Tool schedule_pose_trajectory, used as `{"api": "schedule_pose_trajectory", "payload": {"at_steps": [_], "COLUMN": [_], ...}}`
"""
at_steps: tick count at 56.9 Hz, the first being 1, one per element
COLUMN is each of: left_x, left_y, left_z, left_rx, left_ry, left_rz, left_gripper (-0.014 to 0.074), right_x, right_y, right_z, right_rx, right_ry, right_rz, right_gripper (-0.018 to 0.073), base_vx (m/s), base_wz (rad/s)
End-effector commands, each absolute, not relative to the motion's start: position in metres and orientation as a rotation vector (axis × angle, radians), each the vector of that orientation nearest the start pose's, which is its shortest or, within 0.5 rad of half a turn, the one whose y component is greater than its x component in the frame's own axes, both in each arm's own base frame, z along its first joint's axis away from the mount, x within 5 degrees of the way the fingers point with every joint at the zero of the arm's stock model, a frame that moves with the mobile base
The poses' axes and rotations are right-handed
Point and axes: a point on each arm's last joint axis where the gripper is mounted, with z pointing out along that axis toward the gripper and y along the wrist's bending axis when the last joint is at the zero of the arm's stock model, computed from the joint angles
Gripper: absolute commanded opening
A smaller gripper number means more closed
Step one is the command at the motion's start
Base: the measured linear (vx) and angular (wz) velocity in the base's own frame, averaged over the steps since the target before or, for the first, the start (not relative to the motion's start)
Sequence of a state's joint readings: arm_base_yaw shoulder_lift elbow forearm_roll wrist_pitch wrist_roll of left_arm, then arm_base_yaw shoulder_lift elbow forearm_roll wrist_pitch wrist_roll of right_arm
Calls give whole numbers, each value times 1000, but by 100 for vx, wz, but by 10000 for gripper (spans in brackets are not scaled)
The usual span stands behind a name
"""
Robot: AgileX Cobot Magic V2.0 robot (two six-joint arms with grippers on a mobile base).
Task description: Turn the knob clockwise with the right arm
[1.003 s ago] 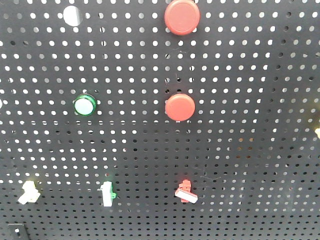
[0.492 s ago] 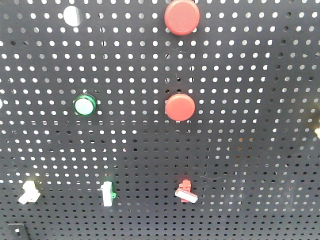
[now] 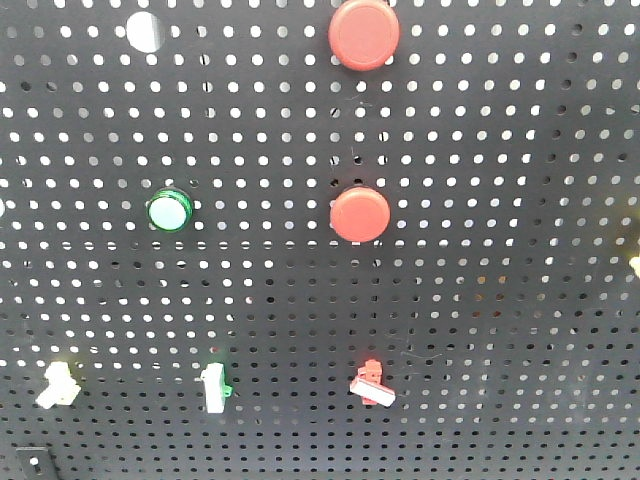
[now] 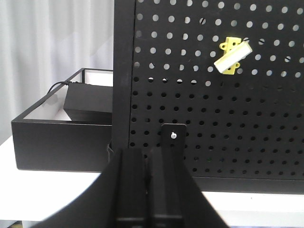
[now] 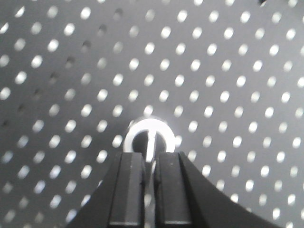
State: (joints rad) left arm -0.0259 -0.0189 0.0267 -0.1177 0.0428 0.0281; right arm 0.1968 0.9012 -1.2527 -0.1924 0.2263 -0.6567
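The knob [image 5: 151,137] is black with a white ring and a white pointer line standing upright. It is mounted on the black pegboard [image 5: 213,71], just above my fingertips in the right wrist view. My right gripper [image 5: 150,159] is closed to a thin gap on the knob's ridge, and the white line runs down between the fingers. My left gripper [image 4: 148,154] is shut and empty, low in front of the pegboard's bottom left corner [image 4: 124,95]. Neither gripper nor the knob shows in the front view.
The front view shows the pegboard [image 3: 500,200] with two red buttons [image 3: 363,33] [image 3: 359,214], a green light [image 3: 168,211], and white, green and red toggle switches [image 3: 372,385]. A yellow switch [image 4: 232,55] and a black tray [image 4: 61,128] show in the left wrist view.
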Motion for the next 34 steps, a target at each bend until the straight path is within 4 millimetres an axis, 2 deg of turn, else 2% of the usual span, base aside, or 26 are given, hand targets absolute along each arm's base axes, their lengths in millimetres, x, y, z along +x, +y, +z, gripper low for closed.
{"api": "schedule_pose_trajectory", "payload": {"at_steps": [1,20,34], "left_x": [56,56,56], "left_y": [-1,-1,-1], "left_z": [204,204,204], "left_rx": [-65,-65,-65], "left_ry": [1465,1465,1465], "left_rz": [-103,-103,-103], "left_gripper": [-6,-6,-6], "right_x": [160,165,163], "right_y": [30,30,16], "right_z": [530,527,529], "right_rx": [-613,-619,-546], "right_ry": [1093,1110,1139], "right_rz": [-588,-592,-629], "right_gripper": [192,195,201], "base_vx": [0,0,0], "base_wz": [0,0,0]}}
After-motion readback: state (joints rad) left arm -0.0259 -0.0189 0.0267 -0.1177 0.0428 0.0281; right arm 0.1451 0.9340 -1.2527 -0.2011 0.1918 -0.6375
